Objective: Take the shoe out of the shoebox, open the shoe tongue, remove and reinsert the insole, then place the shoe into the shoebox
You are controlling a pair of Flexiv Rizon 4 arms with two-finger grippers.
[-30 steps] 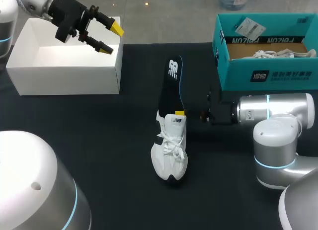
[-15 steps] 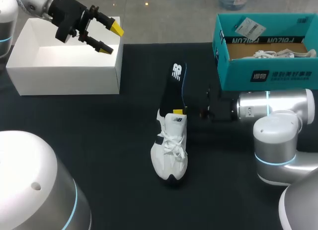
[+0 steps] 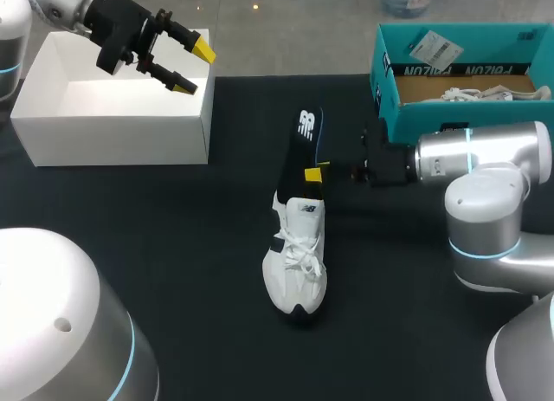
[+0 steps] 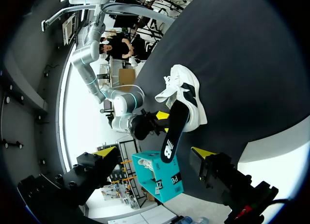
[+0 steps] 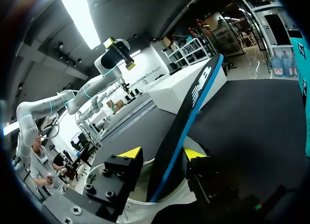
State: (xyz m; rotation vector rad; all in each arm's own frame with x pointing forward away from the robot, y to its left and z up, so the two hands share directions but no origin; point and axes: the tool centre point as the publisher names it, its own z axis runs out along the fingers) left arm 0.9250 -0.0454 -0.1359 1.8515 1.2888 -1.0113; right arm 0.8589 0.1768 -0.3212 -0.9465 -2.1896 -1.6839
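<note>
Right pincer (image 5: 162, 154) has crept up the insole (image 3: 303, 141), closing on it just above the shoe (image 3: 297, 262) on the table (image 3: 173, 245), left pincer (image 3: 194, 67) gaping over the white box (image 3: 112, 141); insole looks light and floppy, so grip low.

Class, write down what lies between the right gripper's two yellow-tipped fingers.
The black insole, standing up out of the white shoe, sits between the fingers of the right gripper; the right wrist view shows this.

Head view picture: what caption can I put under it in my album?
Right claw closes on the long black insole sticking out of the white lace-up sneaker.
</note>
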